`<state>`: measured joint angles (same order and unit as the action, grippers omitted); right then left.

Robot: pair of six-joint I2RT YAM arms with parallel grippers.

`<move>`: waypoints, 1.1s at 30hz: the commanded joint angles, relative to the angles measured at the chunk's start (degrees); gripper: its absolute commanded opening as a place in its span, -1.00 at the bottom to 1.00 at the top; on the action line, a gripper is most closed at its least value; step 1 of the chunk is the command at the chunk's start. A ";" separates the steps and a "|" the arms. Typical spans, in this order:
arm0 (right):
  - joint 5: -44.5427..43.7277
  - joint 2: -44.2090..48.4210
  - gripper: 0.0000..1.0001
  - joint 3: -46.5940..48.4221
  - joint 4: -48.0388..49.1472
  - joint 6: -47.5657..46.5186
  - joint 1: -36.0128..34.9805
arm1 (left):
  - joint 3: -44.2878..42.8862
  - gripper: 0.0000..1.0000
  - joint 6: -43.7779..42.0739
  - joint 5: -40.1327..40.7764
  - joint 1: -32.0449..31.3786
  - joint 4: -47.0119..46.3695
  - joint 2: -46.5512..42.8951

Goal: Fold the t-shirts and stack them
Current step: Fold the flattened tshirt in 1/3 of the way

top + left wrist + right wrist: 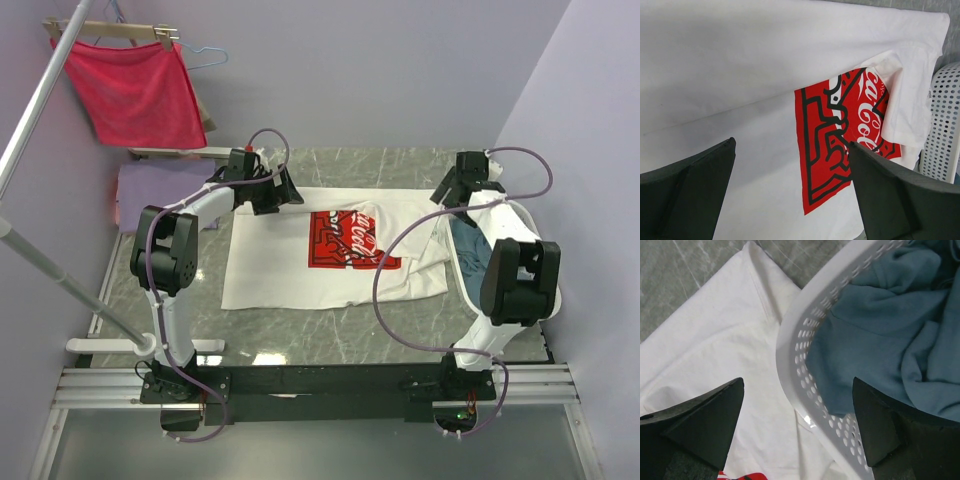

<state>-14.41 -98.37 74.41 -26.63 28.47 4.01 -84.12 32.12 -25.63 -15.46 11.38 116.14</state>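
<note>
The left gripper (288,195) and right gripper (447,196) are hanging wide open and empty, the right one over the basket rim and the left one over the top edge of the white tee (290,270) lying mid-frame, its fold seemingly just starting, each probably needing to pinch a corner next.

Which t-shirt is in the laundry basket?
The grey-blue t-shirt, bunched inside the white basket; the white printed t-shirt lies spread on the table, the lavender t-shirt at far left.

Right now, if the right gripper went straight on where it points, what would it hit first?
Probably the rim of the basket, which lies between the open jaws of the right gripper, with the white shirt beside it and the blue shirt inside. Depth is unclear.
</note>
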 commanded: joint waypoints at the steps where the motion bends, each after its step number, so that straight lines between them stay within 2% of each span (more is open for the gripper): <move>1: -1.59 4.41 0.89 -2.60 1.05 -0.95 0.30 | 0.35 0.99 -1.36 -0.04 -0.09 -0.39 -1.52; 7: 4.39 5.90 0.83 -4.45 5.18 -2.10 -0.76 | 2.46 0.99 -1.09 0.58 -0.09 -1.36 -2.75; 10: 5.62 5.47 0.83 -1.91 6.24 -2.36 -1.02 | 2.90 0.99 -0.83 0.84 -0.09 -1.62 -3.11; 14: 6.85 1.70 0.84 6.51 5.36 -2.45 -1.20 | 2.99 0.99 -0.65 0.58 -0.09 -1.71 -3.02; 16: 7.03 -2.51 0.84 10.21 4.67 -2.28 -1.11 | 3.08 0.99 -0.74 0.84 -0.09 -1.80 -2.93; 23: 2.65 -24.66 0.87 38.30 -8.85 -1.84 -1.20 | 1.68 0.99 -0.83 0.93 -0.09 -0.92 -1.53; 25: -0.16 -29.76 0.89 41.85 -11.15 -1.49 -1.11 | 1.76 0.99 -1.09 1.10 -0.09 -0.66 -1.53; 30: -3.68 -31.72 0.93 40.21 -12.56 -0.09 -0.32 | 1.59 0.99 -1.80 2.25 -0.09 0.57 -1.53; 33: -7.02 -27.08 0.94 30.73 -10.73 0.79 0.29 | 1.59 0.99 -2.41 2.69 -0.09 1.10 -1.35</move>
<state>-15.11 -132.22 111.81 -35.79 27.59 3.22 -81.43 31.81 -24.03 -15.46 11.94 116.11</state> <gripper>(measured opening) 0.969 0.995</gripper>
